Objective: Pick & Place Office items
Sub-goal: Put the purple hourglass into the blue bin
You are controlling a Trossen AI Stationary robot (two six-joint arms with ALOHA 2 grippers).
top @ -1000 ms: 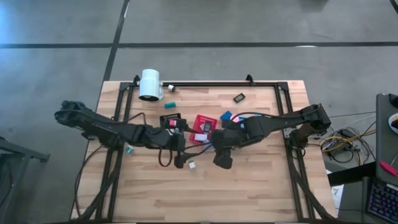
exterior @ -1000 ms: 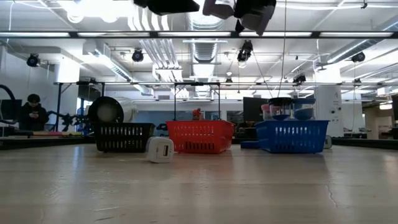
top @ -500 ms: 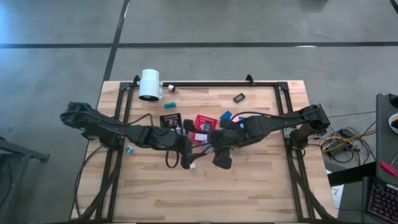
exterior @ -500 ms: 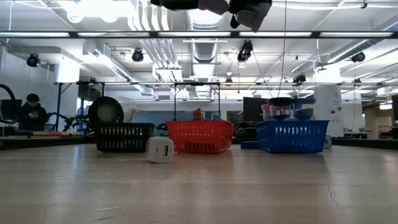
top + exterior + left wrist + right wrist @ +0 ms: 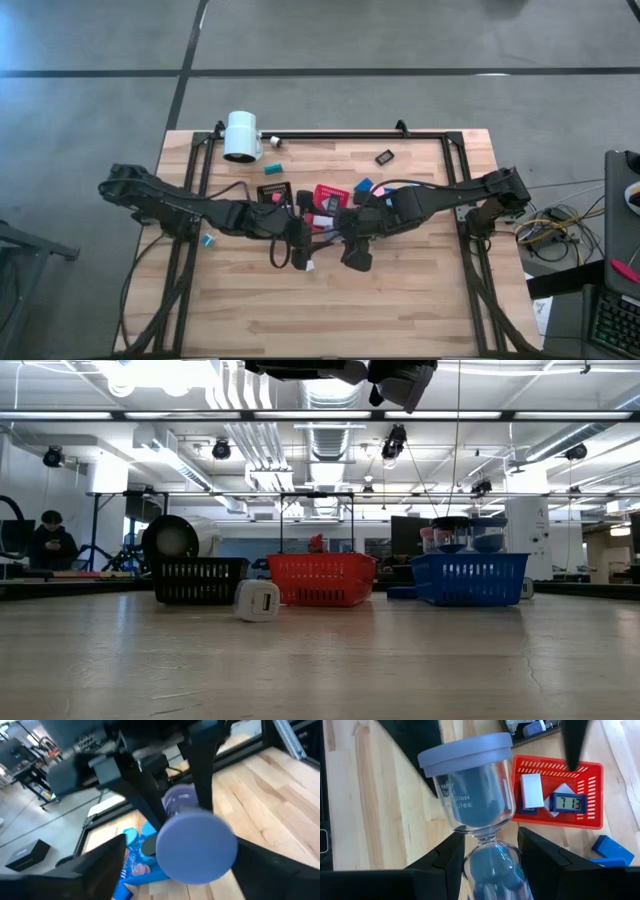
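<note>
Hourglass (image 5: 470, 795), pinched at the waist in right gripper (image 5: 490, 852), offered end-on to spread left gripper (image 5: 180, 845), probably for handover.

High view: we look straight down on the whole worktop (image 5: 400, 300) from well above. Low view: we sit at worktop height, facing level past the red tray (image 5: 322, 580) into the room. Left wrist view: very close on an hourglass (image 5: 195, 845). Right wrist view: equally close, sharing that hourglass and the red tray with the others.
</note>
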